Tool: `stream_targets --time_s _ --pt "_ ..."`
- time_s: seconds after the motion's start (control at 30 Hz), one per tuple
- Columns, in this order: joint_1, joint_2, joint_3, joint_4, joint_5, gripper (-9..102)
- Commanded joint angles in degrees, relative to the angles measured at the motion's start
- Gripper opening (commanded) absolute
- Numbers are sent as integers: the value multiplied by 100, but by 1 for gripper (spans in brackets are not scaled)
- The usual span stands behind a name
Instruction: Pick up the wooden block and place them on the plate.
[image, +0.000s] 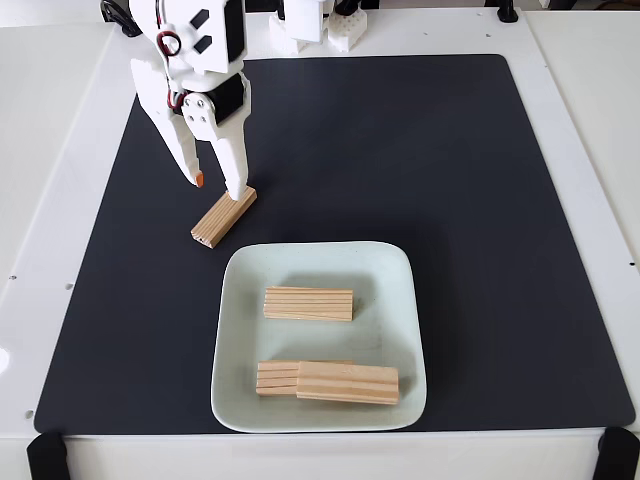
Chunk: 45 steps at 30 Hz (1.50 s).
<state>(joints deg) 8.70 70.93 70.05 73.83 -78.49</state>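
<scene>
A light-tan wooden block (223, 217) lies slanted on the black mat, just above the plate's upper left corner. My white gripper (218, 185) hangs over the block's upper end, open, with one finger tip touching or right above that end and the other finger to its left. The pale square plate (238, 330) sits at the front centre. On it lie three more wooden blocks: one (308, 303) near the middle, and two overlapping ones (348, 382) (274, 377) near the front rim.
A black mat (450, 200) covers most of the white table. The arm's base and white mounts (310, 25) stand at the far edge. The mat's right half holds open room.
</scene>
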Motion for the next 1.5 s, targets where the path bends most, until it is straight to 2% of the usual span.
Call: stream_targets --time_s 0.0,0.1,0.6,0.8,1.47 --pt "62 70 35 9 -35 33" --pt "70 62 105 -9 -35 36" --pt "114 -44 457 -79 -18 36" --pt "141 -220 457 -466 -18 36" --pt "141 -466 387 -483 -18 36"
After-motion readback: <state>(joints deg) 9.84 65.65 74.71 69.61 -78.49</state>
